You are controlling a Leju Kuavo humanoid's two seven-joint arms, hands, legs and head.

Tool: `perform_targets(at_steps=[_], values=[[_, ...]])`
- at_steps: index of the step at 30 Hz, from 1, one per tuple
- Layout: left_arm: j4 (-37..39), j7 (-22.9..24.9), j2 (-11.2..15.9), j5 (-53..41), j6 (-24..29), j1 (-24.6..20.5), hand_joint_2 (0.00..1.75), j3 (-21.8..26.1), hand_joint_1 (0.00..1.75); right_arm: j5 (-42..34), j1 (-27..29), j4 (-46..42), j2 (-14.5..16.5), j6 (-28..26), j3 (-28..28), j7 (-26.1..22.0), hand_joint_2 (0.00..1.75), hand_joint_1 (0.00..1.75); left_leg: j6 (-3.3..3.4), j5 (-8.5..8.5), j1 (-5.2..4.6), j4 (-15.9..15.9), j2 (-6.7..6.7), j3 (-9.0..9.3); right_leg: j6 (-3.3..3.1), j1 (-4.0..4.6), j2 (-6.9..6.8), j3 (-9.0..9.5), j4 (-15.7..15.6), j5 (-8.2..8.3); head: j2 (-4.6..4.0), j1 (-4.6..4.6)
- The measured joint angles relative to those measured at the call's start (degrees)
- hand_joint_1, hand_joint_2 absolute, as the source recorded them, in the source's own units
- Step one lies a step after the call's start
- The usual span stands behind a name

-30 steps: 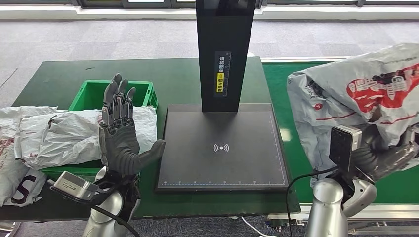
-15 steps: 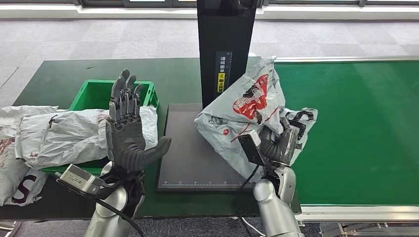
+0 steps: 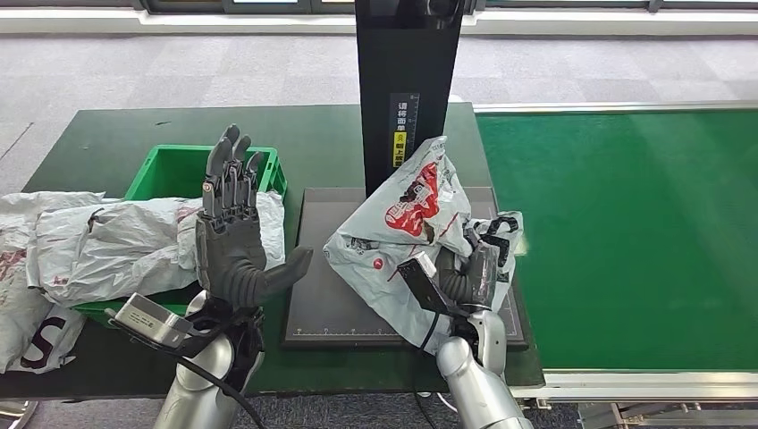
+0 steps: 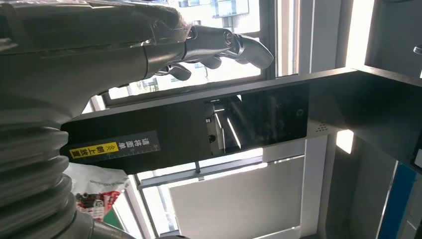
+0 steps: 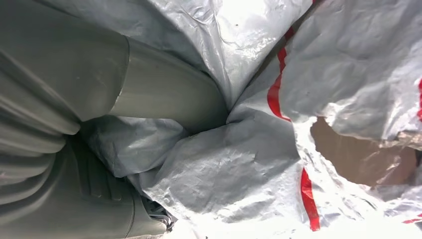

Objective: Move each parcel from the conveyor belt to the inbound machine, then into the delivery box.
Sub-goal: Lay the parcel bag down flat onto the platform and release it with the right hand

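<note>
A crumpled grey plastic parcel (image 3: 402, 223) with red print is held by my right hand (image 3: 471, 273) over the black platform (image 3: 332, 295) of the inbound machine, close to its black column (image 3: 407, 80). In the right wrist view the hand's thumb (image 5: 164, 94) presses into the parcel's grey film (image 5: 239, 164). My left hand (image 3: 230, 237) is raised upright with fingers apart, holding nothing, between the green delivery box (image 3: 165, 170) and the platform. In the left wrist view its fingers (image 4: 224, 42) stand before the bright window.
Several grey parcels (image 3: 107, 241) lie heaped in and over the green box, spilling off the table's left edge. The green conveyor belt (image 3: 626, 232) runs along the right. The dark green table (image 3: 313, 134) stretches behind the box and machine.
My right hand has carried the parcel leftward from the conveyor side onto the machine's platform, and it now sits lower and nearer the column. The left hand has barely moved.
</note>
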Motion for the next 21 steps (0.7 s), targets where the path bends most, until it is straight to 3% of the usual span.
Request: perform_targets(at_steps=[4, 18, 21], values=[[0.29, 0.00, 0.00, 0.10, 0.01, -0.14, 1.75, -0.05, 0.00, -0.68, -0.28, 1.49, 0.08, 0.71, 0.14, -0.15, 1.75, 0.00, 0.00, 0.00, 0.00, 0.00, 0.00, 0.00, 0.00, 0.00, 0.00, 0.00, 0.00, 0.00, 0.00, 0.00], [0.90, 0.00, 0.00, -0.07, 0.86, -0.23, 1.75, -0.80, 0.00, -2.15, -0.44, 2.71, 0.08, -0.87, 0.14, -0.64, 1.75, 0.00, 0.00, 0.00, 0.00, 0.00, 0.00, 0.00, 0.00, 0.00, 0.00, 0.00, 0.00, 0.00, 0.00, 0.00], [0.90, 0.00, 0.02, -0.13, 1.12, -0.23, 1.75, -0.89, 0.00, -2.96, -0.46, 2.73, 0.08, -0.82, 0.13, -0.96, 0.44, 0.00, 0.00, 0.00, 0.00, 0.00, 0.00, 0.00, 0.00, 0.00, 0.00, 0.00, 0.00, 0.00, 0.00, 0.00]])
